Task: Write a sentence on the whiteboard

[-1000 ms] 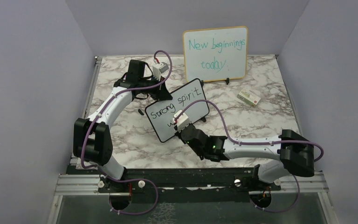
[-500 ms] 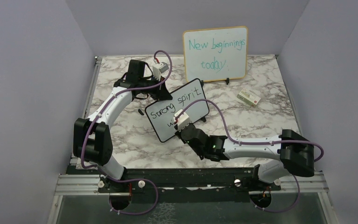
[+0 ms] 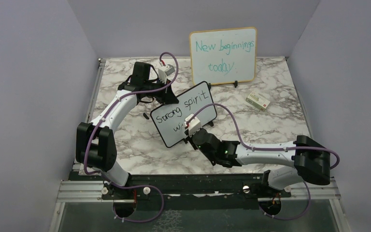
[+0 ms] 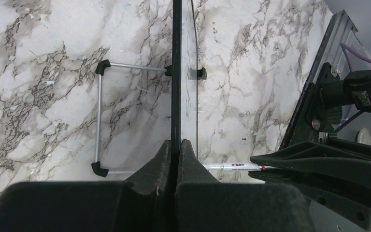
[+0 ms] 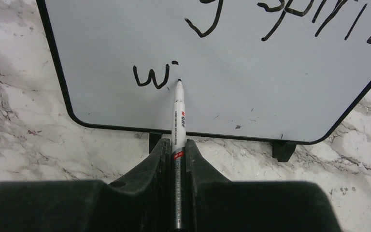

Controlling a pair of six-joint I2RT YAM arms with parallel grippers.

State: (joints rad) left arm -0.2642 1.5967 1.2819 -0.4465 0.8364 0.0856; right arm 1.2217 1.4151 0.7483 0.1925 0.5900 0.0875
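Note:
The small black-framed whiteboard [image 3: 183, 112] stands tilted at mid-table, reading "Strong spirit" with a "w" and a small mark below it. My left gripper [image 3: 170, 98] is shut on its top edge; in the left wrist view the board's edge [image 4: 176, 72] runs straight up from between the closed fingers [image 4: 166, 159]. My right gripper [image 5: 178, 145] is shut on a white marker [image 5: 178, 113], whose black tip rests at the board face [image 5: 251, 72] just right of the "w". From above, the right gripper [image 3: 192, 137] sits at the board's lower front.
A larger wood-framed board [image 3: 223, 55] with teal writing stands at the back. A small white box [image 3: 258, 101] lies at the right of the table. A wire stand [image 4: 99, 121] props the small board from behind. Purple walls enclose three sides.
The right arm has shifted slightly to the right along the board. A short mark now sits after the "w". The left arm has not moved.

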